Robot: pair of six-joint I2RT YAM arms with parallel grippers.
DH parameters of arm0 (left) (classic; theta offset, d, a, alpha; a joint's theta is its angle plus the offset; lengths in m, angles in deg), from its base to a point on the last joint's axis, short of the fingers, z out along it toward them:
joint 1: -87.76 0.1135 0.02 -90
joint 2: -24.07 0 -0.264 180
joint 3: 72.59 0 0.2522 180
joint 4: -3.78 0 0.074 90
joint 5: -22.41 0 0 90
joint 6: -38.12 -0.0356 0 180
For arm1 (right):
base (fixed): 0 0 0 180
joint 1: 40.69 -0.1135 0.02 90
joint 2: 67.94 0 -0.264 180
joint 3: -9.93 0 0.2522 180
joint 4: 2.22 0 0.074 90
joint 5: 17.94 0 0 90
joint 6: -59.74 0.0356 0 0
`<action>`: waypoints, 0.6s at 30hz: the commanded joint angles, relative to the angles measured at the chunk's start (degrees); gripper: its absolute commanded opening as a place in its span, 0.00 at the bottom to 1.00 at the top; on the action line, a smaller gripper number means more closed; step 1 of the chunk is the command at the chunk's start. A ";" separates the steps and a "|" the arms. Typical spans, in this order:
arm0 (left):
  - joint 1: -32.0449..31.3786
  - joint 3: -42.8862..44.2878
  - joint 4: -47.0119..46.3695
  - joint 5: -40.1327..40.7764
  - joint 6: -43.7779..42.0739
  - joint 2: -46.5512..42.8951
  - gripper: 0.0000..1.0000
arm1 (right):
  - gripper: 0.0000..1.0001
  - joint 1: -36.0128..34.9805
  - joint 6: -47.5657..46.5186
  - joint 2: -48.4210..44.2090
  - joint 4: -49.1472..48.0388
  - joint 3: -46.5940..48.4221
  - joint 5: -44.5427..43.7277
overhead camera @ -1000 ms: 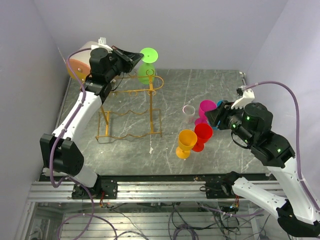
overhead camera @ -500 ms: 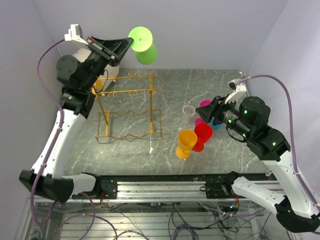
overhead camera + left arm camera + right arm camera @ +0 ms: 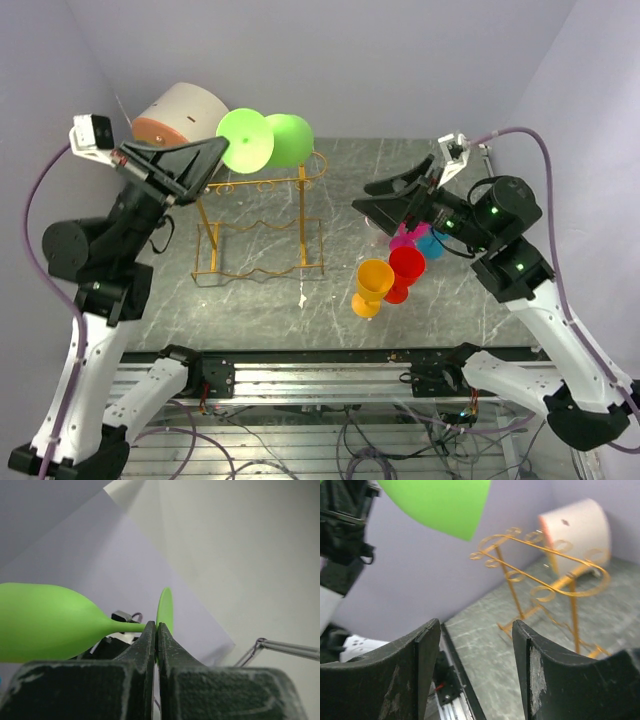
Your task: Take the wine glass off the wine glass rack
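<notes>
Left wrist: glossy lime-green slim-stemmed wine glass [image 3: 50, 625] pinched tight in left gripper [image 3: 156, 626]; right gripper [image 3: 475, 625] agape, empty.

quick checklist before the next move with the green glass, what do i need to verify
1. Grip: left pincer shut on the stem of the green wine glass: ok.
2. Glass free of the wine glass rack, held above it: ok.
3. Glass upright: not ok, it lies sideways.
4. Receiving side: right pincer open: ok.
5. Bowl between the right pincer's fingers: not ok, in the right wrist view it sits up and left of the gap.
6. Table: orange glass and red glass out of the right pincer's path: cannot tell.
</notes>
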 commanded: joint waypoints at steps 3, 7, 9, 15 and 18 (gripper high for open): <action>0.28 -1.78 -1.20 -0.80 4.71 -7.18 0.07 | 0.60 0.23 9.91 8.33 -30.94 -0.88 23.55; 0.28 -2.50 -0.53 -0.86 6.26 -9.60 0.07 | 0.60 0.23 18.86 13.74 -45.16 -0.85 28.05; 0.30 -2.94 0.34 -0.89 6.47 -10.51 0.07 | 0.60 0.23 22.29 16.01 -51.42 -0.52 29.71; 0.28 -4.60 1.45 -0.60 6.90 -12.31 0.07 | 0.57 0.18 34.39 22.61 -68.24 1.66 34.09; 0.28 -5.08 1.84 -0.50 6.73 -12.58 0.07 | 0.57 0.10 38.31 24.93 -73.37 3.19 34.81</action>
